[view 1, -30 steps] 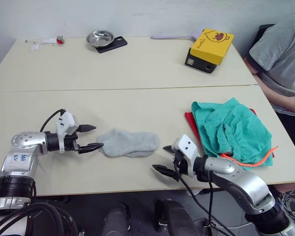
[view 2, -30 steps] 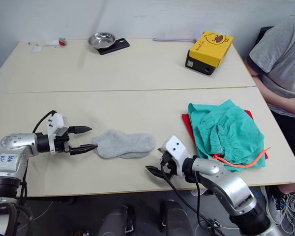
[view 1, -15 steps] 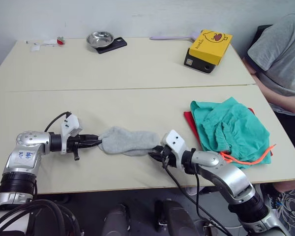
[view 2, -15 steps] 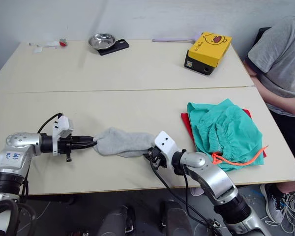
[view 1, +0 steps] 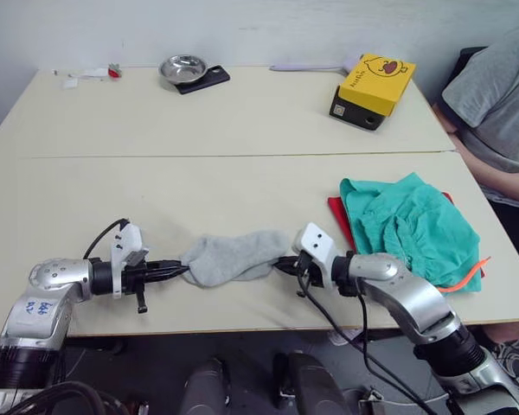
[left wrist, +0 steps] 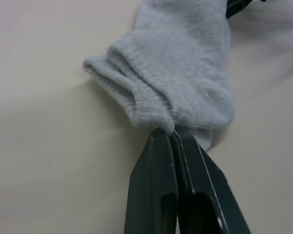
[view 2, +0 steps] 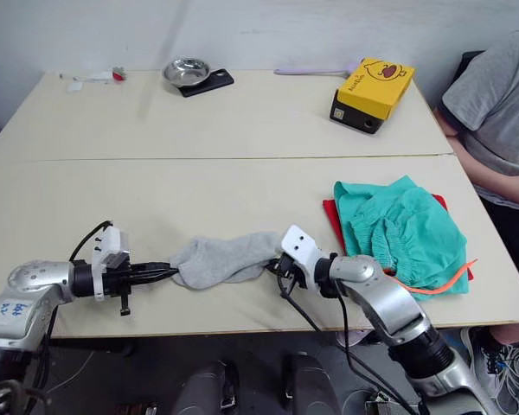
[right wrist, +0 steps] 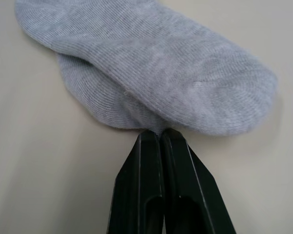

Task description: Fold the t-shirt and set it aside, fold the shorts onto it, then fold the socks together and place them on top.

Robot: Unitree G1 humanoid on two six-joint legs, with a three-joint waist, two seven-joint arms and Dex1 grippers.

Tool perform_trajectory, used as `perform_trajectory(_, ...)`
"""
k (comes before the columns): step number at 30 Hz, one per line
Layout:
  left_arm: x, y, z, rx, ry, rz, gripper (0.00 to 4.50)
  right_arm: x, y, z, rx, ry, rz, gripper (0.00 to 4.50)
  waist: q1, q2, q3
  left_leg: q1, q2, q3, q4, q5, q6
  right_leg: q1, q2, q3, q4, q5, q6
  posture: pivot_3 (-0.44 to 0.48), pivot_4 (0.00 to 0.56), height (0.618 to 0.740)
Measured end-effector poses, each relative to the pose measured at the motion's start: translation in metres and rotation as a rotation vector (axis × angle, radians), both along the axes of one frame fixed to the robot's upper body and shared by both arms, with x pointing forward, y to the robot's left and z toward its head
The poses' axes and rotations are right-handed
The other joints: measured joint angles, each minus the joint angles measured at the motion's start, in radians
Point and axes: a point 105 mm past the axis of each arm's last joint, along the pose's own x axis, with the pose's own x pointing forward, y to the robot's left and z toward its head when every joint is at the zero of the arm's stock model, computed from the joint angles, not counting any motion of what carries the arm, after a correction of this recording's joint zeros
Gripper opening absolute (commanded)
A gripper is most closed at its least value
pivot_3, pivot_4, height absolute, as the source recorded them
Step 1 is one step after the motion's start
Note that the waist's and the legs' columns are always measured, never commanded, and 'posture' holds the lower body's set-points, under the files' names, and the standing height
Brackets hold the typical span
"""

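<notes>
The light grey socks (view 1: 233, 258) lie stacked near the table's front edge, stretched between my two grippers. My left gripper (view 1: 180, 268) is shut on their left end, the cuff (left wrist: 136, 97). My right gripper (view 1: 283, 263) is shut on their right end, the toe (right wrist: 185, 97). The teal-green shorts (view 1: 411, 226) lie folded at the right, on top of the red t-shirt (view 1: 337, 211), of which only a narrow edge shows.
A yellow box (view 1: 373, 78) stands at the back right. A metal bowl (view 1: 182, 67) on a dark pad sits at the back left. A person in a grey shirt (view 1: 502, 95) sits at the table's right edge. A seam (view 1: 225, 156) joins the two tabletops.
Both grippers went from open beside the socks to shut on the socks' two ends. The socks now sit slightly skewed between them. The camera has shifted a little.
</notes>
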Motion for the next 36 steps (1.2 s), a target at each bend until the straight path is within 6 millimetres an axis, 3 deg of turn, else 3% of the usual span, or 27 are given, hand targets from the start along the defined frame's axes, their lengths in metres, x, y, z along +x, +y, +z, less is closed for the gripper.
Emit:
perform_trajectory(12,-0.019,0.001,-0.014,-0.006,0.017,0.118,0.0,0.004,-0.001,-0.001,-0.008,-0.05,0.071,0.05,-0.002,0.0,0.0,0.0,0.0,0.0,-0.001,0.0,0.0,0.0,0.0,0.0,-0.001,0.0,0.0,0.0,0.15,0.74)
perform_trajectory(16,-0.017,0.001,-0.011,-0.013,-0.004,0.144,0.0,0.004,-0.001,-0.001,-0.01,-0.047,0.08,0.05,-0.001,0.001,0.0,0.0,0.0,0.0,-0.001,0.0,0.0,0.0,0.0,0.0,-0.001,0.0,0.0,0.0,0.15,0.74)
perform_trajectory(19,-0.016,0.004,-0.009,-0.032,0.006,0.172,0.67,0.002,-0.004,-0.001,-0.002,-0.012,0.079,0.67,-0.001,0.001,0.0,0.0,0.0,0.0,-0.002,0.0,0.0,0.0,0.0,0.0,-0.002,0.0,0.0,0.0,0.15,0.74)
perform_trajectory(25,-0.024,0.018,-0.003,-0.099,0.165,0.199,2.68,-0.01,-0.026,0.005,0.014,0.119,0.085,2.71,0.0,0.002,0.001,-0.001,0.0,-0.001,-0.002,-0.001,0.0,0.0,0.0,-0.001,-0.003,0.0,0.0,0.0,0.15,0.74)
perform_trajectory(26,-0.025,0.023,0.001,-0.107,0.184,0.207,2.91,-0.013,-0.032,0.007,0.021,0.165,0.087,2.71,0.0,0.002,0.002,-0.001,0.0,-0.001,-0.002,-0.001,0.0,0.0,0.0,-0.001,-0.003,0.0,0.0,0.0,0.15,0.74)
perform_trajectory(29,-0.023,0.03,0.016,-0.157,0.213,0.234,2.91,-0.018,-0.037,0.02,0.073,0.266,0.092,2.71,0.0,0.003,0.002,-0.001,0.0,-0.002,-0.002,-0.001,0.0,0.0,0.0,-0.001,-0.003,0.0,-0.001,0.0,0.15,0.74)
perform_trajectory(33,-0.023,0.019,0.022,-0.22,0.331,0.215,2.91,-0.005,-0.023,0.039,0.145,0.304,0.041,2.71,-0.009,0.004,0.003,-0.001,0.001,-0.002,-0.003,-0.001,-0.001,-0.001,0.0,-0.001,-0.003,0.001,-0.002,0.0,0.15,0.74)
perform_trajectory(36,-0.022,0.009,0.022,-0.216,0.373,0.204,2.91,0.002,-0.015,0.04,0.158,0.326,-0.004,2.71,-0.006,0.004,0.003,-0.002,0.0,-0.002,-0.004,-0.001,-0.001,-0.002,0.0,-0.001,-0.004,0.0,-0.002,0.0,0.15,0.74)
